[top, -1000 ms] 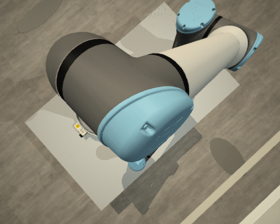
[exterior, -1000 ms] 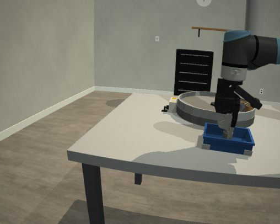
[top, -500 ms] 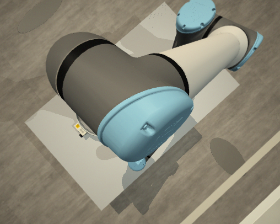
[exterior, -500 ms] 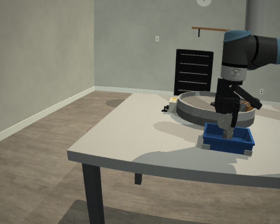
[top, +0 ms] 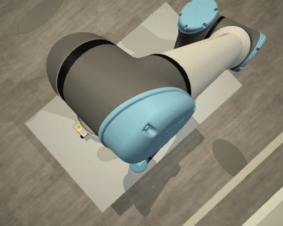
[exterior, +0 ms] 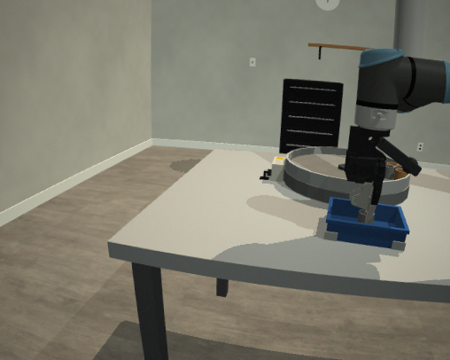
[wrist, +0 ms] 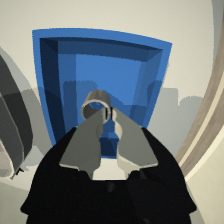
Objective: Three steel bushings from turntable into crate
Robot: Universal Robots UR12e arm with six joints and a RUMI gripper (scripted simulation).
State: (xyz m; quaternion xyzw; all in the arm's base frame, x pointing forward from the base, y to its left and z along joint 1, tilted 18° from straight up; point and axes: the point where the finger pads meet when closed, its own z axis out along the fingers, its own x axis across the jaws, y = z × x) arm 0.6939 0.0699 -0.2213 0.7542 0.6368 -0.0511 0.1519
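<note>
My gripper (exterior: 370, 212) (wrist: 109, 107) is shut on the wall of a grey steel bushing (exterior: 363, 216) (wrist: 95, 100), which stands off to one side of the fingertips with its open end showing. The bushing is inside the outline of the blue crate (exterior: 362, 236) (wrist: 100, 33), low between its walls. Whether it touches the crate floor cannot be told. No other bushing shows in the crate, though its front wall and my fingers hide part of it. The round grey turntable (exterior: 314, 185) stands behind the crate. Copper-coloured bushings (exterior: 399, 173) stand on its right side, partly behind my gripper.
A small white box with a yellow label (top: 81, 129) (exterior: 278, 168) sits against the turntable's outer wall. The turntable's raised rim stands close behind the crate. The arm hides the crate and most of the turntable in the top view. The table's front edge (exterior: 274, 280) runs before the crate.
</note>
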